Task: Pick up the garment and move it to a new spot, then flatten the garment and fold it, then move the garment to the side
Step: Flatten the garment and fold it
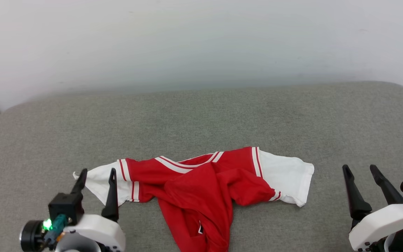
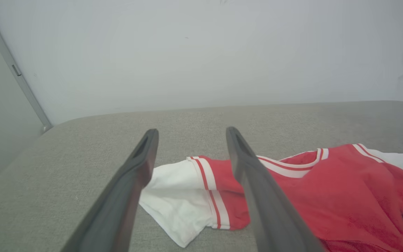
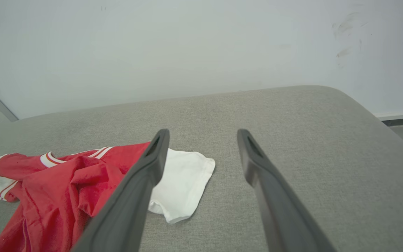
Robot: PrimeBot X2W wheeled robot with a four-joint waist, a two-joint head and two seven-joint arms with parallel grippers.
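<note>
At lower left, the left gripper is open over one white sleeve. The red jersey T-shirt lies crumpled at lower centre on the grey cushion, so flattening and folding seem not done. At lower right, the right gripper is open and empty.

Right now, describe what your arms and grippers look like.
The left gripper and right gripper each have two long, dark, tapering fingers on a black base, set in a rounded white wrist shell. Beside the left shell sits a round black module with a green light and a teal plug. Each finger has a slot near its end.
</note>
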